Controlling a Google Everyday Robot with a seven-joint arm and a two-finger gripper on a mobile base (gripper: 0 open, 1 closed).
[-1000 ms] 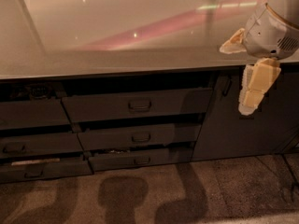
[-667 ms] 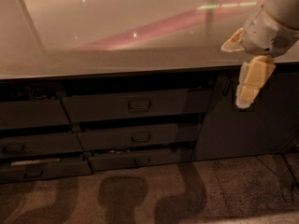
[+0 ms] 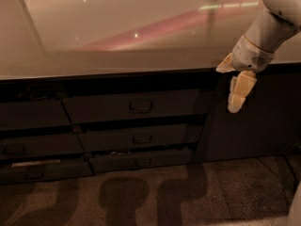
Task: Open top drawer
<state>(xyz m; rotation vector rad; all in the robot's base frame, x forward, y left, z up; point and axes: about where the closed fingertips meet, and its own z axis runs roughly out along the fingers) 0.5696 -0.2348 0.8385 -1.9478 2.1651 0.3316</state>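
Note:
The top drawer (image 3: pixel 103 106) is a wide dark grey front just under the counter edge, with a small rectangular pull handle (image 3: pixel 141 106) at its centre. It looks closed. My gripper (image 3: pixel 227 89) hangs in front of the counter edge, to the right of the drawer and slightly above handle height. Its cream fingers (image 3: pixel 241 91) are spread apart with nothing between them. It touches neither the drawer nor the handle.
A glossy countertop (image 3: pixel 141 27) spans the top of the view. Two narrower drawers (image 3: pixel 141 138) sit below the top one, and more drawer fronts (image 3: pixel 28 147) stand at the left. A plain cabinet door (image 3: pixel 263 121) is behind the gripper. Speckled floor (image 3: pixel 141 197) lies below.
My gripper has shifted a little to the left, toward the drawer stack. The drawers have not moved.

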